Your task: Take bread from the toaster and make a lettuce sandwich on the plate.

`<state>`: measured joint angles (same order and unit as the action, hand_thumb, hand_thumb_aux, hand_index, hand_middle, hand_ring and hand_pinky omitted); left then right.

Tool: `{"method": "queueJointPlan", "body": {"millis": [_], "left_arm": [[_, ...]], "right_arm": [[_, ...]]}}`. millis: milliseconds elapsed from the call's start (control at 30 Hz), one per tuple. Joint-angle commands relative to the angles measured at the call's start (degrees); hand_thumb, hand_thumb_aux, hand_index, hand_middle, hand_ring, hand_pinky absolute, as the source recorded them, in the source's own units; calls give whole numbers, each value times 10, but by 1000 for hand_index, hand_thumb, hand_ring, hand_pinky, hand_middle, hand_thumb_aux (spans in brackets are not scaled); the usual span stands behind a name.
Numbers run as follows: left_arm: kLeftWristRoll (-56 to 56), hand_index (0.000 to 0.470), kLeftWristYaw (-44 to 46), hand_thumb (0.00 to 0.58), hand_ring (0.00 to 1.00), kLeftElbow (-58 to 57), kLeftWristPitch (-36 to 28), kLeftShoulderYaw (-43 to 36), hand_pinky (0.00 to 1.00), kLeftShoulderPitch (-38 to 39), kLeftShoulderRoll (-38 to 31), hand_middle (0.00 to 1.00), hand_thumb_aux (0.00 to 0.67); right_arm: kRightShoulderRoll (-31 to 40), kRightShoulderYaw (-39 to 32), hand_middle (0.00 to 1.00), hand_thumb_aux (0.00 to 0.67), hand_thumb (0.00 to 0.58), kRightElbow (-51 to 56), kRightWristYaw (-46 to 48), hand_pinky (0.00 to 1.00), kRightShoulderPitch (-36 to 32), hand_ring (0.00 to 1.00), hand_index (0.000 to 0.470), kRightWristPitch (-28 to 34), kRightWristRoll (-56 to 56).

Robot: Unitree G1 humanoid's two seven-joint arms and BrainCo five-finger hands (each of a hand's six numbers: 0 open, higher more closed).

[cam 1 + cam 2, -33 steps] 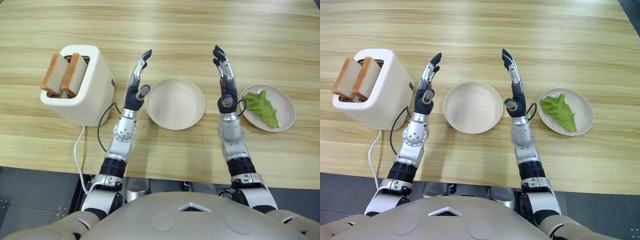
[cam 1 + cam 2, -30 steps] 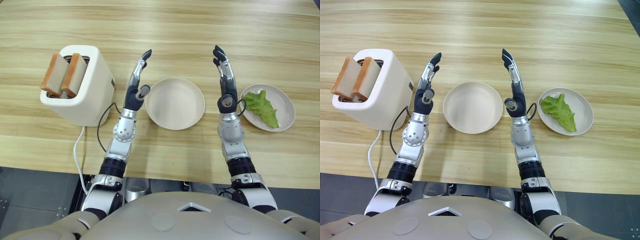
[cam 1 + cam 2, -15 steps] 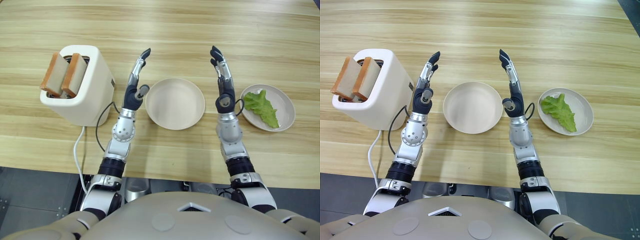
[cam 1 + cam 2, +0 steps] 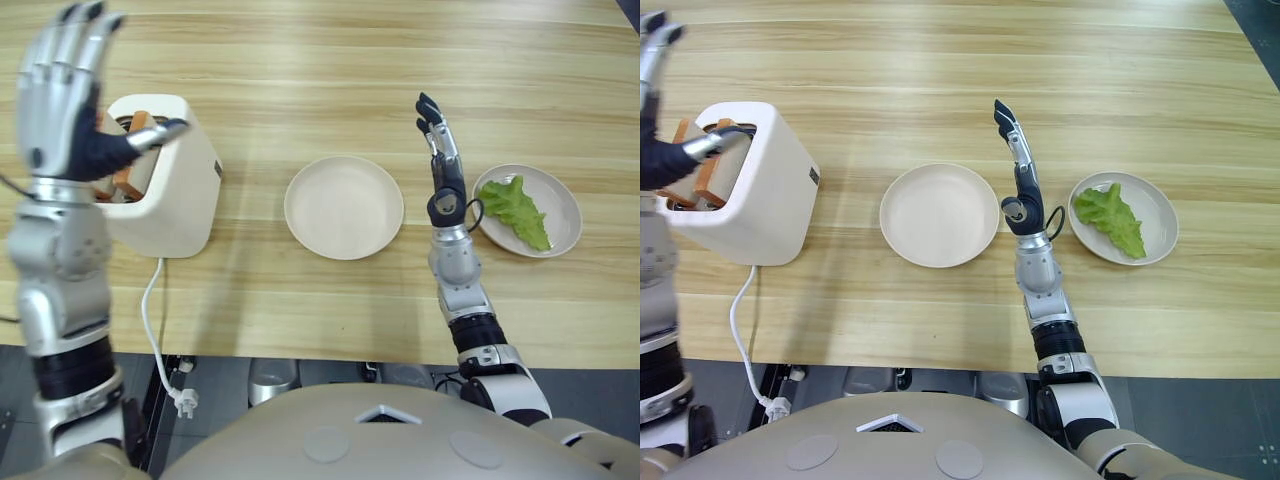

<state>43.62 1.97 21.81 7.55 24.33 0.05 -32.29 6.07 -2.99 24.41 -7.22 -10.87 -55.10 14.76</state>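
A white toaster (image 4: pixel 172 200) stands at the table's left with two slices of bread (image 4: pixel 127 184) standing in its slots, largely hidden behind my left hand (image 4: pixel 62 110). That hand is raised over the toaster, fingers spread and open, thumb across the toaster's top, holding nothing. The empty cream plate (image 4: pixel 343 207) lies at the table's middle. My right hand (image 4: pixel 441 165) stands on edge between that plate and a smaller plate (image 4: pixel 570 205), fingers straight and open. A green lettuce leaf (image 4: pixel 514 208) lies on the smaller plate.
The toaster's white cord (image 4: pixel 152 310) runs over the table's front edge, its plug (image 4: pixel 183 397) hanging below. Bare wooden table (image 4: pixel 350 60) stretches behind the plates and the toaster.
My left hand has risen from beside the cream plate and swung left over the toaster, now covering most of the bread. The right hand has stayed nearly in place.
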Motion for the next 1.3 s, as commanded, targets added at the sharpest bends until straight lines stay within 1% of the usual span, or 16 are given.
{"method": "queueJointPlan", "body": {"millis": [33, 133, 233, 400, 533, 800, 833, 867, 900, 933, 1300], "left_arm": [[31, 0, 18, 0, 0, -20, -66, 51, 0, 35, -34, 0, 0], [57, 0, 12, 0, 0, -68, -105, 60, 0, 55, -57, 0, 0], [69, 0, 10, 0, 0, -118, -128, 33, 0, 71, -66, 0, 0], [55, 0, 13, 0, 0, -159, -133, -12, 0, 74, -73, 0, 0], [48, 0, -1, 0, 0, -184, -141, -28, 0, 68, -82, 0, 0], [37, 0, -12, 0, 0, -190, -147, -41, 0, 62, -92, 0, 0], [36, 202, -14, 398, 0, -192, -148, -41, 0, 60, -94, 0, 294], [34, 202, -16, 398, 0, -195, -149, -43, 0, 59, -95, 0, 294], [31, 328, -18, 532, 0, -197, -148, -45, 0, 57, -96, 0, 478], [28, 460, -20, 580, 0, -200, -148, -47, 0, 56, -98, 0, 670], [15, 460, -54, 580, 0, -223, -140, -76, 0, 34, -99, 0, 670]], "right_arm": [[0, 2, 0, 0, 0, 4, -1, 0, 1, 0, 0, 4, -3], [0, 2, 0, 0, 0, 5, -1, 0, 1, 0, 0, 4, -3], [0, 1, 0, 0, 0, 9, -2, 0, -1, 0, 0, 3, -1], [1, 0, 0, 0, 0, 12, -6, 0, -4, 0, 0, 0, 10], [1, -4, 0, 0, 0, 14, -9, 0, -3, 0, 0, -5, 21], [1, -4, 0, 0, 0, 19, -11, 0, -5, 0, 0, -6, 20], [2, -4, 0, 0, 0, 19, -11, 0, -5, 0, 0, -6, 20], [2, -5, 0, 0, 0, 19, -11, 0, -6, 0, 0, -6, 20], [2, -5, 0, 0, 0, 20, -11, 0, -6, 0, 0, -6, 20], [2, -5, 0, 0, 0, 21, -12, 0, -6, 0, 0, -6, 20], [2, -7, 0, 0, 0, 30, -15, 0, -11, 0, 0, -7, 24]]}}
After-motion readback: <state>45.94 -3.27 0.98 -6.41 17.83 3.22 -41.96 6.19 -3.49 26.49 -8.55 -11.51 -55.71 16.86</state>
